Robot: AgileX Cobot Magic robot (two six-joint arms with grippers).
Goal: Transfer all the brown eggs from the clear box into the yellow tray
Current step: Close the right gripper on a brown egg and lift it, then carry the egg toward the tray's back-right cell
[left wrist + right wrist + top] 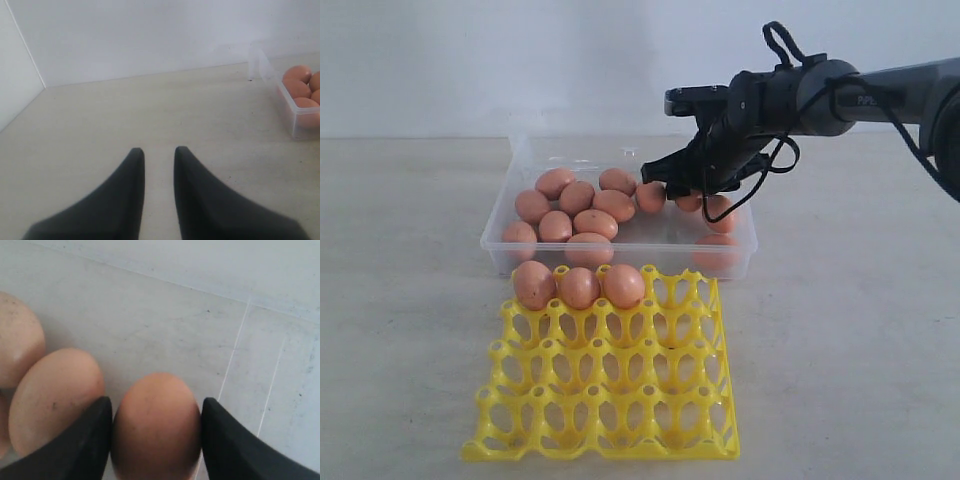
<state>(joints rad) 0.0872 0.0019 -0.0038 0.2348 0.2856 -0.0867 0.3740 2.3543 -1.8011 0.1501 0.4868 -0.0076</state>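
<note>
Right pincer (156, 400) pinching brown egg (156, 432) between fingers, over clear box (665, 242).

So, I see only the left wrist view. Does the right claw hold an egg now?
Observer: Yes. The right claw is shut on one smooth oval brown egg, at the shallow clear plastic box.
Operator: And how many eggs are in the tray?
Observer: Three eggs sit in the bright yellow plastic lattice tray, in the row nearest the box.
</note>
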